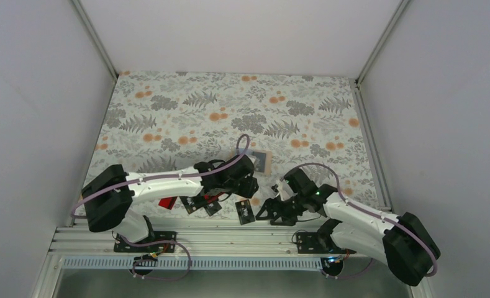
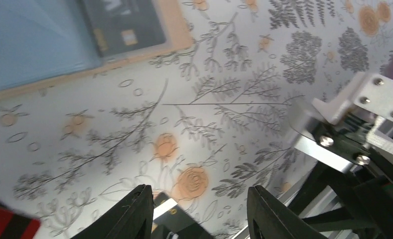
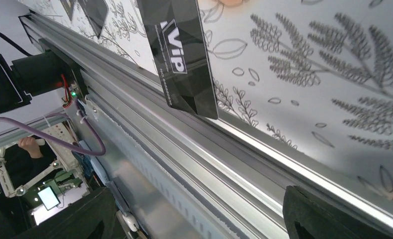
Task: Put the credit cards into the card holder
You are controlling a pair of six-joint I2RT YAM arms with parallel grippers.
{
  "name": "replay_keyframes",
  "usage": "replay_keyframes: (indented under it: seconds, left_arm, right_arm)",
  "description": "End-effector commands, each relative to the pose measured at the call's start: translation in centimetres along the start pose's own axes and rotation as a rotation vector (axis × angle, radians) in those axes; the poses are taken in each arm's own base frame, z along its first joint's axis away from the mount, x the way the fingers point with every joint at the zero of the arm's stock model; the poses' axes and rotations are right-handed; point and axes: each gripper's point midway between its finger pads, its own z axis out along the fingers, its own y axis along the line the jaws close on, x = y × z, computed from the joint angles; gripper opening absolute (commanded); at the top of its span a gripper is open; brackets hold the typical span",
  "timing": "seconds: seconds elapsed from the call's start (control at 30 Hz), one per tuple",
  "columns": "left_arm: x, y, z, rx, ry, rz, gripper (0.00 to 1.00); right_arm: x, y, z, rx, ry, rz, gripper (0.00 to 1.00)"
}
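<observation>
The card holder (image 1: 265, 162) lies open on the floral table, tan-edged (image 2: 177, 30) and light blue inside, with a black card (image 2: 122, 25) in one pocket. My left gripper (image 1: 226, 192) hovers near it, open (image 2: 200, 204), over a black credit card (image 2: 179, 219) that lies flat below the fingers. A red card (image 1: 166, 202) (image 2: 7, 226) and two black cards (image 1: 192, 205) lie left of it. The black card below the fingers, marked VIP (image 1: 246, 212) (image 3: 182, 50), overhangs the table's near edge. My right gripper (image 1: 266, 211) is open (image 3: 194, 219) beside it, above the rail, holding nothing.
An aluminium rail (image 3: 224, 149) runs along the table's near edge under the right gripper. White walls (image 1: 43, 93) close the table in on both sides and at the back. The right arm's wrist (image 2: 363, 139) stands close to the left gripper.
</observation>
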Motion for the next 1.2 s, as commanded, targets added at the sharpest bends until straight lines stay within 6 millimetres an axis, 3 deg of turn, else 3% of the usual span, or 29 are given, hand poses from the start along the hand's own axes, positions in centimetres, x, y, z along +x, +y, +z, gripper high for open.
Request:
replay_keyframes:
  seconds: [0.0, 0.4, 1.17]
  left_arm:
    - [1.2, 2.7, -0.6, -0.061, 0.022, -0.011, 0.47]
    - [3.5, 3.9, 1.0, -0.04, 0.089, -0.015, 0.4]
    - [6.6, 4.3, 2.7, 0.019, 0.175, -0.002, 0.26]
  right_arm:
    - [0.3, 0.1, 0.7, 0.007, -0.021, 0.058, 0.85]
    - [1.3, -0.6, 2.6, 0.035, -0.059, 0.107, 0.87]
    - [-1.2, 0.8, 4.8, -0.043, -0.119, 0.104, 0.76]
